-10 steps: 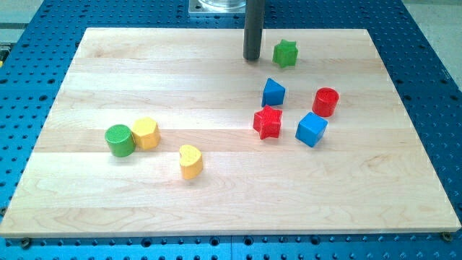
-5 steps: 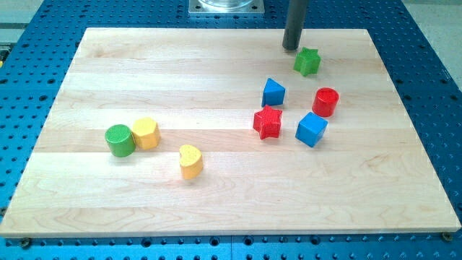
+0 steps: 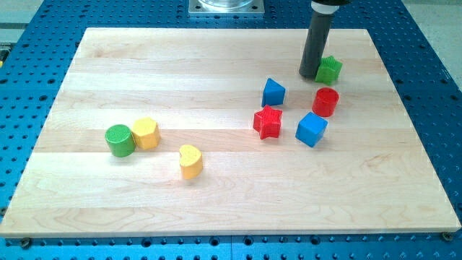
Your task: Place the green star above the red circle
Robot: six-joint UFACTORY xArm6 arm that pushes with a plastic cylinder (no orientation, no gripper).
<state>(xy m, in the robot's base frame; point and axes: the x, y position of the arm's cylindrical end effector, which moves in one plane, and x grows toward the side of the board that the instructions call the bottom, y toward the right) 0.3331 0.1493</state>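
The green star (image 3: pixel 330 69) lies near the board's upper right, just above the red circle (image 3: pixel 325 102) with a small gap between them. My tip (image 3: pixel 310 75) rests on the board touching the star's left side, and the star hides part of the rod. The tip is above and slightly left of the red circle.
A blue block (image 3: pixel 273 92), a red star (image 3: pixel 268 122) and a blue cube (image 3: pixel 312 129) lie left of and below the red circle. A green cylinder (image 3: pixel 119 140), a yellow block (image 3: pixel 146 133) and a yellow heart (image 3: pixel 190 161) lie at the board's left. The wooden board (image 3: pixel 108 209) sits on a blue perforated table.
My tip has moved right and down, pushing the green star from the top middle-right to a spot just above the red circle. The other blocks have not moved.
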